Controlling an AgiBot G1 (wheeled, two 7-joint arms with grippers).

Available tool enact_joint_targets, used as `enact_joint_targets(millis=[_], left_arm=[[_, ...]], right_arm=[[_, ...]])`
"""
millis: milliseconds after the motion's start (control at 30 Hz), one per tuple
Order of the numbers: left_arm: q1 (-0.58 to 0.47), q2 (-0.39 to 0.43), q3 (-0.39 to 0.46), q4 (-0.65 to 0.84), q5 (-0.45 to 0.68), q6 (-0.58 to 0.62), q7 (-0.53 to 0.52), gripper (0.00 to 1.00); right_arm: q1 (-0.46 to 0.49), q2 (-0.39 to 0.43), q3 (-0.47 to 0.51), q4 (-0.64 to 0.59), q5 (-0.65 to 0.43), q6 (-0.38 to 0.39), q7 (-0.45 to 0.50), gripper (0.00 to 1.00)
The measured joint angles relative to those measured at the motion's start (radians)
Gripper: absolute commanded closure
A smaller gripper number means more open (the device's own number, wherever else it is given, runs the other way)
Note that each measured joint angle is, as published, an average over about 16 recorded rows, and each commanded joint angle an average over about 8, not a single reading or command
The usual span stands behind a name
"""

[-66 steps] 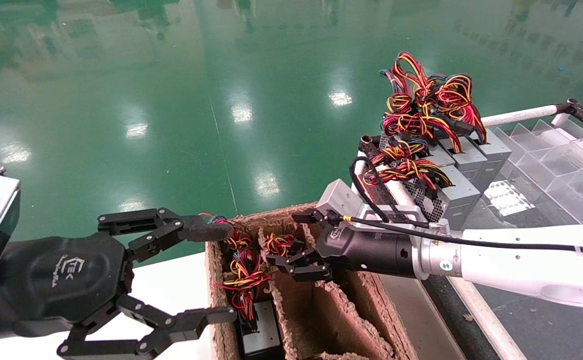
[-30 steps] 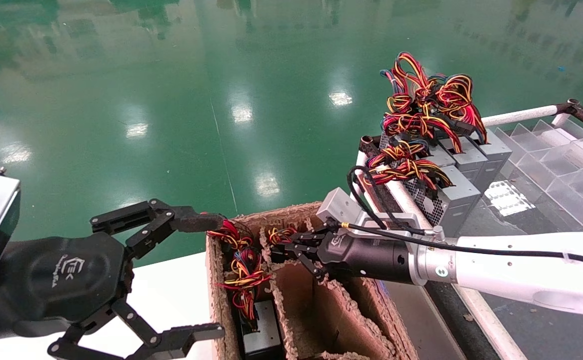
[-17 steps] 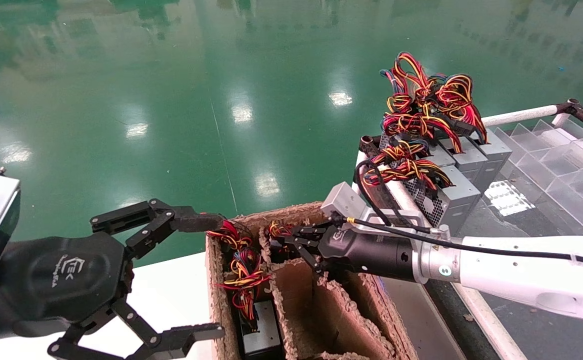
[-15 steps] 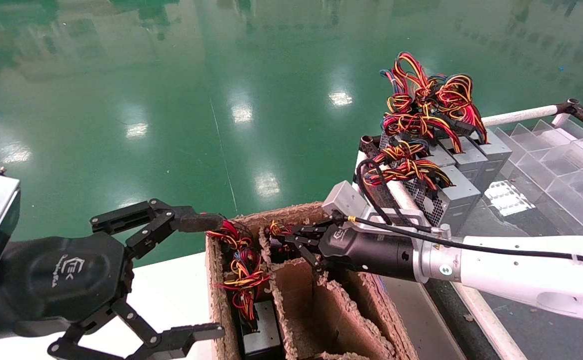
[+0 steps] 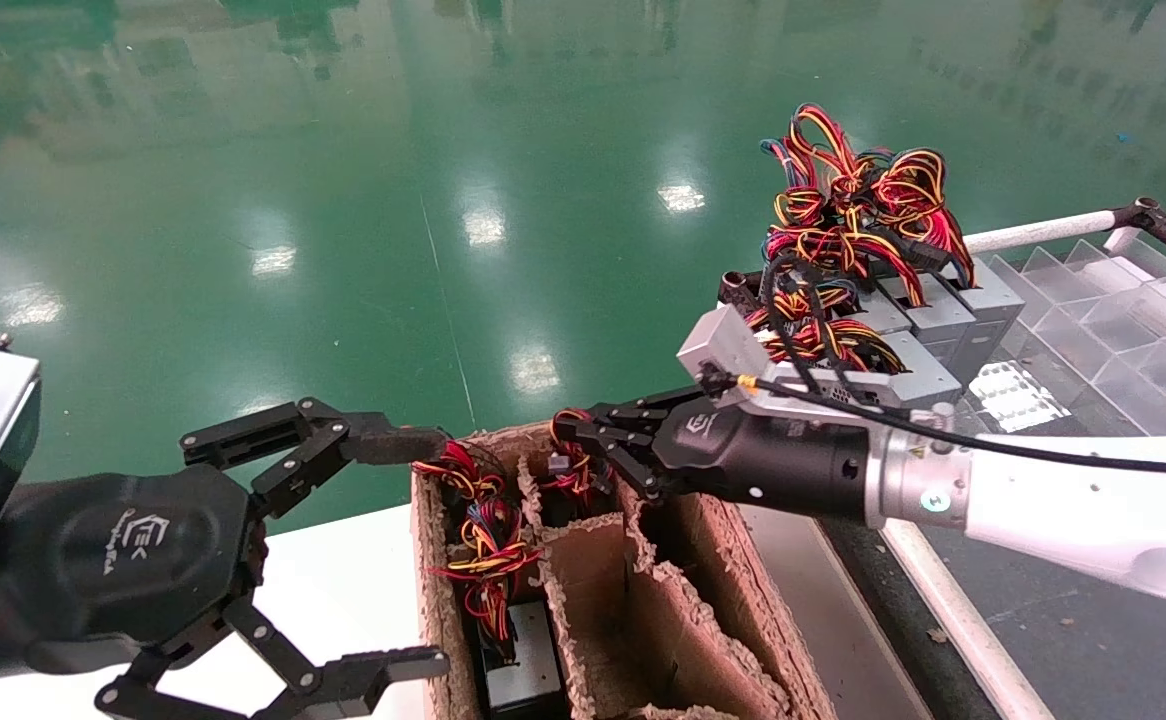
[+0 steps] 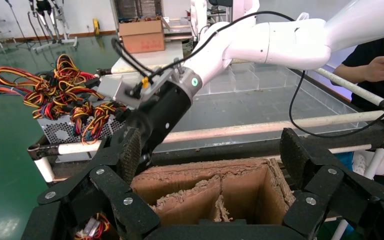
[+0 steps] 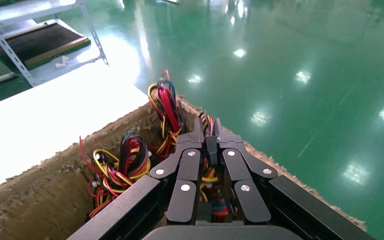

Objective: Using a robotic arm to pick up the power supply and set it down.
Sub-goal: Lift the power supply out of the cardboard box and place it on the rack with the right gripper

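Note:
My right gripper point(image 5: 568, 432) is shut on the red, yellow and black wire bundle point(image 5: 575, 470) of a power supply, over the middle compartment of a torn cardboard box point(image 5: 683, 620). Its metal body is hidden below the divider. In the right wrist view the fingertips point(image 7: 198, 131) pinch the wires point(image 7: 209, 176) between them. A second power supply point(image 5: 515, 668) with its wires point(image 5: 478, 540) sits in the box's left compartment. My left gripper point(image 5: 418, 550) stands open beside the box's left wall, holding nothing; in the left wrist view the left gripper point(image 6: 210, 160) frames the box point(image 6: 240, 187).
Several grey power supplies point(image 5: 928, 320) with tangled wires stand in a row on the rack at the right, by a clear divider tray point(image 5: 1113, 330) and white pipe rails point(image 5: 953, 620). The box rests by a white table point(image 5: 343, 590). Green floor lies beyond.
My right gripper went down into the middle compartment, shut on the wire bundle, and has now risen and moved back with the wires in it. The left gripper has opened wider in the last second.

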Motion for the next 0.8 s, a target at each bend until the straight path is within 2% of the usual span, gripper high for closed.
enact_joint_targets(millis=[800], left_arm=[[0.0,0.0,0.001,0.0,-0.001,0.0,0.001,0.0]], right_arm=[[0.031,0.049,0.062,0.028,0.08,-0.029,-0.006,1.0]])
